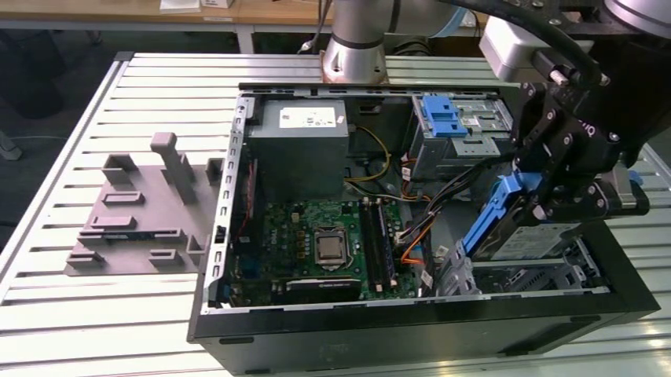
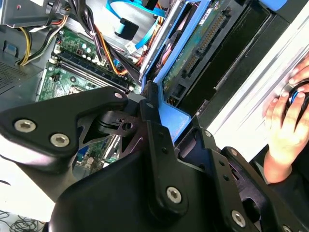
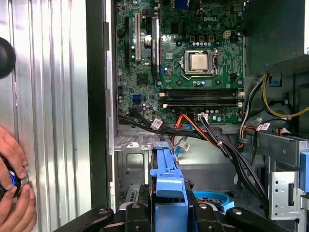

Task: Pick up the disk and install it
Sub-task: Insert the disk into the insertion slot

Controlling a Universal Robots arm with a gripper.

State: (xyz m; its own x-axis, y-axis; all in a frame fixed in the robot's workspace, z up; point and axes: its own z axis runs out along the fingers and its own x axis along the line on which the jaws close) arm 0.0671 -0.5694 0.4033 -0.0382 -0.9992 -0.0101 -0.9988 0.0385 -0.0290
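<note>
Installation step: the black 2-finger gripper, clamped on the blue-bracketed silver-grey rectangular disk, held it tilted over the grey metal drive bay, apparently needing squaring with that bay before seating.

Bright, even light comes from overhead. In the exterior view the metal tabletop glares pale, almost washed out, while the open computer case lies in soft shadow inside. The black gripper shows as a dark mass with little detail. In the second wrist view its linkage, close to the lens, is sharp; the disk beyond is crisp.
</note>
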